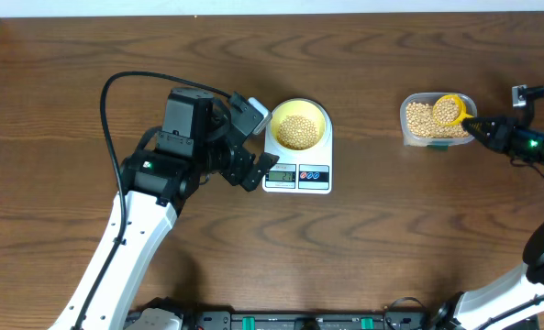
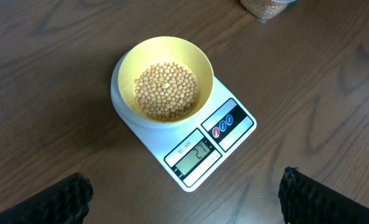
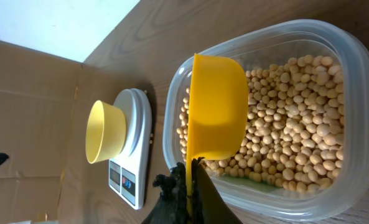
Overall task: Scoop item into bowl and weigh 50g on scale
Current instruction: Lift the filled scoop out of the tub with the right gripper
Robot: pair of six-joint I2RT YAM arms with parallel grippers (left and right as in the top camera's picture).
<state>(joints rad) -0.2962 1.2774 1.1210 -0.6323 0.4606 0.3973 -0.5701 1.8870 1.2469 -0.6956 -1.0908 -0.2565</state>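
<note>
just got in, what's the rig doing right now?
The right gripper is shut on the handle of a bright yellow plastic scoop, its cup holding small tan beans over the clear rectangular plastic container. A small pale-yellow round bowl, partly filled with beans, sits on the white flat digital scale. The left gripper hangs open beside the scale, empty.
</note>
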